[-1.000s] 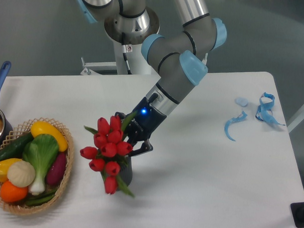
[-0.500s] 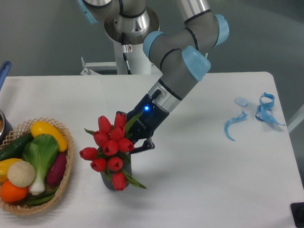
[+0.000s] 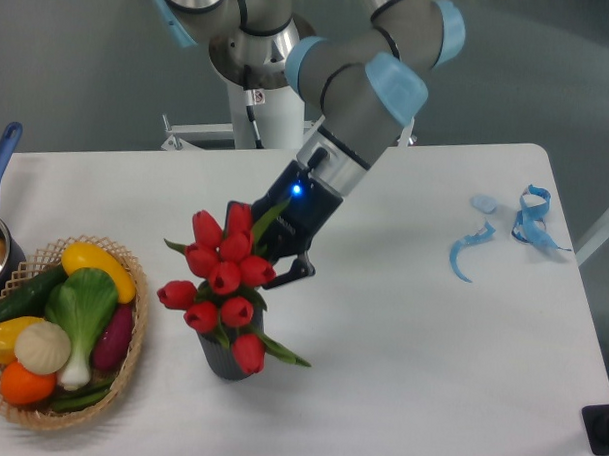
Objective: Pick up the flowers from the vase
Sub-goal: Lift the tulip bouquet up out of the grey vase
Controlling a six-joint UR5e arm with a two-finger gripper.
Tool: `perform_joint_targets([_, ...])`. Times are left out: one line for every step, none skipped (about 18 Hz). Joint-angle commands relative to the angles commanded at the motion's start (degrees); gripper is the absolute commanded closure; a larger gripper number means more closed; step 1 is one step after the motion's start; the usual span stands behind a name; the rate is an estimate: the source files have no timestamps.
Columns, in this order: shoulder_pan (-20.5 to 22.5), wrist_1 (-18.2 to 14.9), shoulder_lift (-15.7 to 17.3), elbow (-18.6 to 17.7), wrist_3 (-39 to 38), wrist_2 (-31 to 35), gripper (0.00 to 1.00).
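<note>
- Gripper (image 3: 266, 259) sits right behind the red tulip bunch (image 3: 224, 283), fingers buried in the stems/leaves; looks closed on the bunch from my cam.
- Bunch is above the dark grey vase (image 3: 224, 357). I see only the vase's lower part; buds and leaves cover its mouth, so can't tell if stems are inside.
- Vase upright on white table (image 3: 401, 341), near the wicker basket (image 3: 125, 367) of veg at left.
- Blue scraps (image 3: 505, 230) lie far right.
</note>
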Motion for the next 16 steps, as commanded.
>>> perform_joint_targets([0.00, 0.00, 0.36, 0.70, -1.14, -0.09, 0.78])
perform_joint_targets([0.00, 0.00, 0.45, 1.49, -2.54, -0.09, 0.78])
perform_joint_targets([0.00, 0.00, 0.36, 2.45, -3.69, -0.09, 0.78])
perform_joint_targets([0.00, 0.00, 0.36, 3.25, -4.66, -0.09, 0.78])
perform_joint_targets([0.00, 0.00, 0.36, 3.95, -5.62, -0.09, 0.78])
perform_joint_targets([0.00, 0.00, 0.45, 4.83, -6.68, -0.17, 0.78])
perform_joint_targets([-0.09, 0.00, 0.62, 5.79, -8.08, -0.18, 0.78])
perform_joint_targets([-0.09, 0.00, 0.97, 6.93, -9.83, -0.18, 0.78])
perform_joint_targets([0.00, 0.00, 1.24, 8.16, -11.59, -0.18, 0.78])
perform_joint_targets([0.00, 0.00, 1.41, 9.22, -13.18, -0.18, 0.78])
perform_joint_targets([0.00, -0.09, 1.59, 10.71, -14.76, -0.87, 0.78])
perform_joint_targets([0.00, -0.26, 1.76, 11.77, -16.60, -1.92, 0.78])
perform_joint_targets([0.00, -0.26, 2.03, 12.48, -18.53, -2.54, 0.78])
perform_joint_targets([0.00, -0.26, 2.55, 12.83, -20.03, -2.64, 0.78])
perform_joint_targets([0.09, -0.26, 2.90, 13.36, -21.00, -2.72, 0.78])
perform_joint_targets([0.35, -0.26, 3.08, 13.71, -21.80, -2.72, 0.78])
